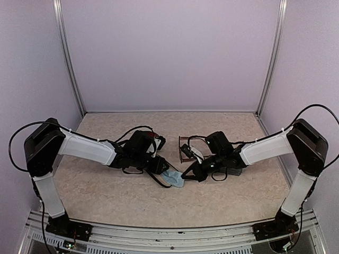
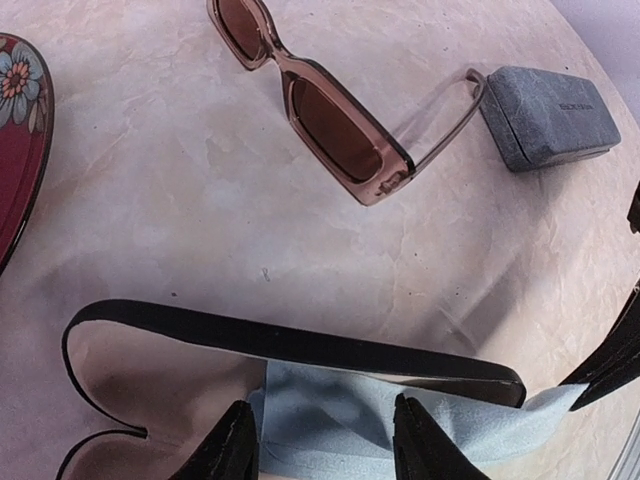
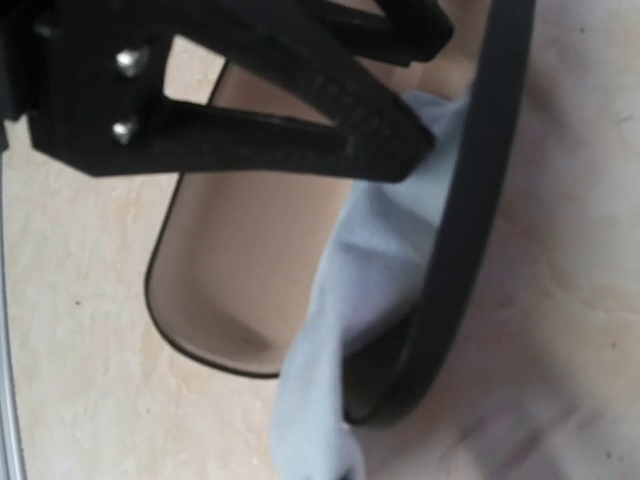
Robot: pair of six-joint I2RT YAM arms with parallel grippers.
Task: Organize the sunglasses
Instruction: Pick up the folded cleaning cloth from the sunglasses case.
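An open black glasses case lies on the table right in front of my left gripper [image 2: 323, 402]. A light-blue cloth [image 2: 340, 420] lies partly in the case. My left fingers [image 2: 235, 445] stand apart on either side of the cloth and are not closed on it. The reddish-brown sunglasses [image 2: 325, 115] lie unfolded farther off, also seen in the top view [image 1: 185, 149]. My right gripper [image 1: 192, 174] is shut on the cloth's end beside the black case. Its own fingers do not show in the right wrist view.
A grey-blue case [image 2: 545, 115] lies shut beside the brown pair's arm. A dark red case with a flower pattern [image 2: 15, 130] lies at the left. A ribbed black finger [image 3: 300, 90] of the other gripper crosses the right wrist view. The two grippers are close together [image 1: 175, 172].
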